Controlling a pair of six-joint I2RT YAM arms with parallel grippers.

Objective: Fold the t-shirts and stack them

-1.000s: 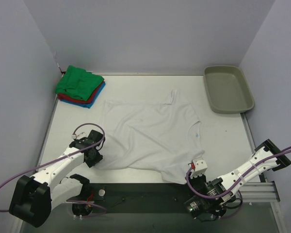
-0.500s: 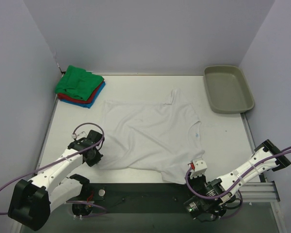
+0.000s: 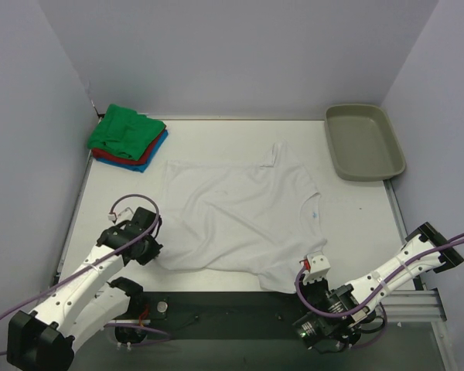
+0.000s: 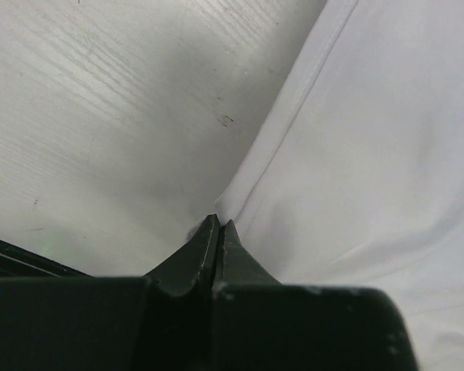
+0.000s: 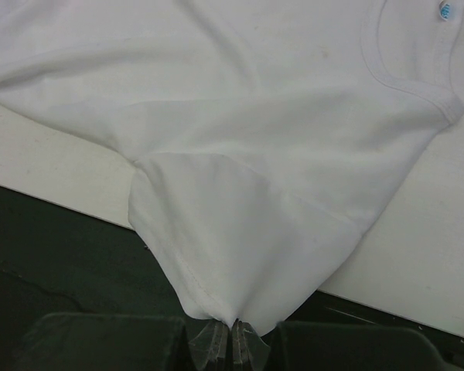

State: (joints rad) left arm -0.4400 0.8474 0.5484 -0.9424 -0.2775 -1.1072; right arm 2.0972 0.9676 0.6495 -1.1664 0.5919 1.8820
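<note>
A large white t-shirt lies spread flat in the middle of the table. My left gripper is at its near-left hem corner; in the left wrist view the black fingers are shut, with the cloth's corner pinched at their tips. My right gripper is at the near table edge, shut on the tip of the sleeve, which hangs over the edge from its clear fingertips. Folded green, red and blue t-shirts are stacked at the far left corner.
A grey-beige tray stands at the far right. The dark front edge of the table runs between the arm bases. Walls close in the left, back and right sides.
The left gripper has closed on the shirt's near-left corner and its arm has shifted slightly left. The right arm has not moved.
</note>
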